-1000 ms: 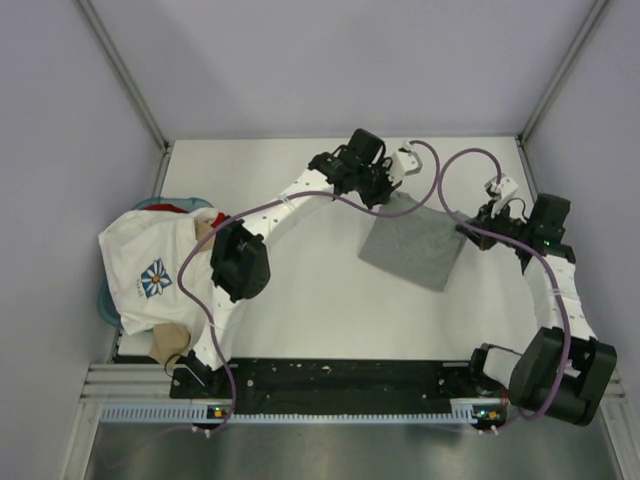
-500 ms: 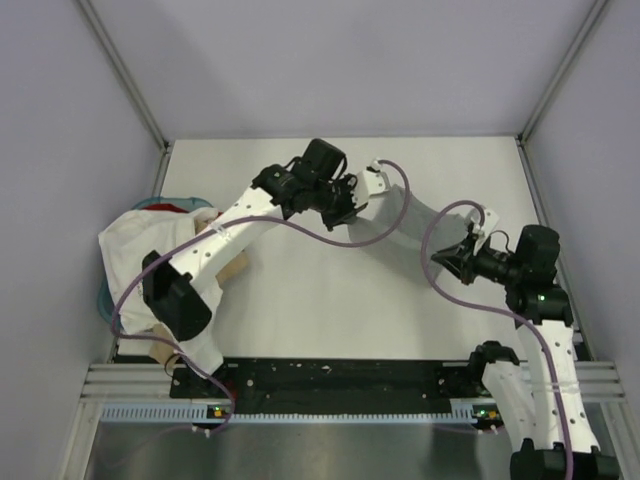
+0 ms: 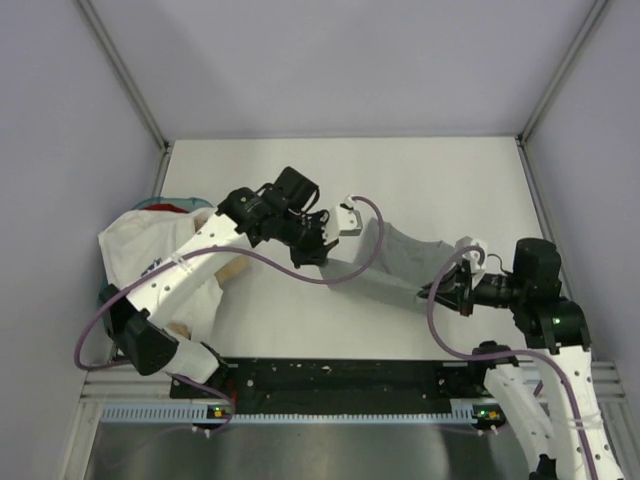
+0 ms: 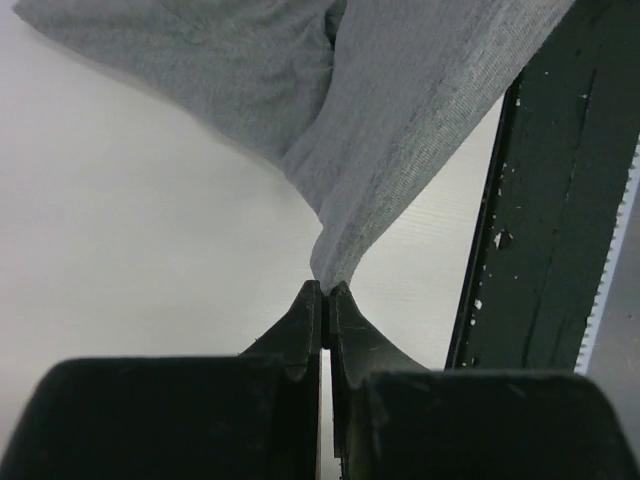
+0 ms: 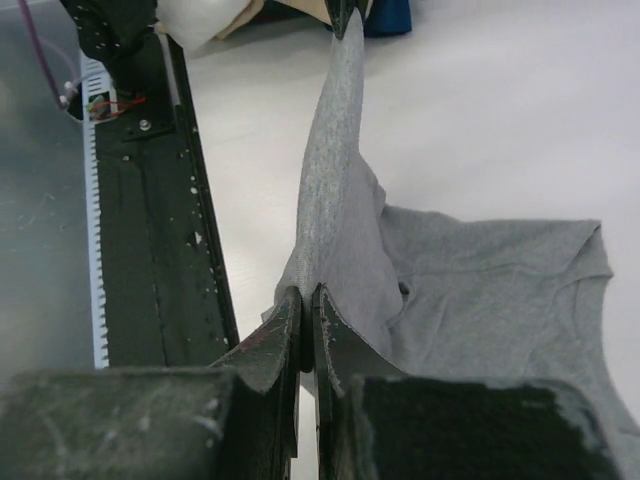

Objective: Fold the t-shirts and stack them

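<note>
Two end effectors: both are pinched fully shut, each on a fold of the same heather-grey t-shirt (image 3: 400, 258).
Left end effector (image 4: 325, 288): its tips meet on a bunched point of grey cloth that fans out above them. In the top view it sits left of centre (image 3: 325, 260).
Right end effector (image 5: 307, 292): its tips are closed on a thin ridge of the cloth. In the top view it sits at the lower right (image 3: 445, 298).
Held edge: it runs taut as a raised band from one end effector to the other.
Rest of the shirt: it drapes down onto the desk (image 3: 460, 175) toward the upper right of the top view, loosely creased.
Step in hand (judged): drawing the shirt toward the black base rail (image 3: 350, 375) so it can be laid flat for folding.
Doing it well: hold both grips level and move them together, with just enough tension to keep the edge straight. Lower both ends at once and let go only once the cloth rests on the desk.
Risk: the pinches are slim, so pulling the arms apart could slip a corner free.
Other shirts: the white t-shirt (image 3: 130, 245) lies heaped at the left edge, well apart.
</note>
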